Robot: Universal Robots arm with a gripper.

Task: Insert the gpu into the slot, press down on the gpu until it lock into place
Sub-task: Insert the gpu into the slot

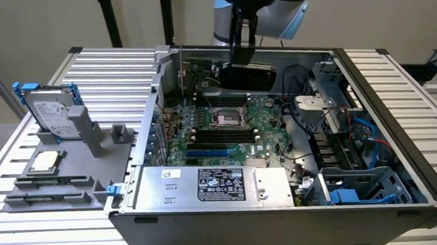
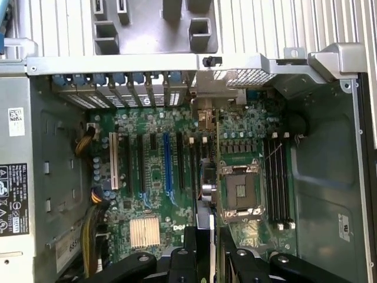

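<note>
Your gripper (image 1: 243, 52) is clamped on the card (image 1: 251, 77), holding it on edge in the upper middle of the exterior view, inside the case's far wall. The blue slot (image 2: 168, 162) lies uncovered, parallel to the card's edge, with black slots between them.

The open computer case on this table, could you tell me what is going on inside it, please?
The robot arm's gripper is shut on the gpu, holding it edge-on above the motherboard inside the computer case. The card hangs beside the processor socket, apart from the blue slot, which is empty. It is not yet inserted.
</note>
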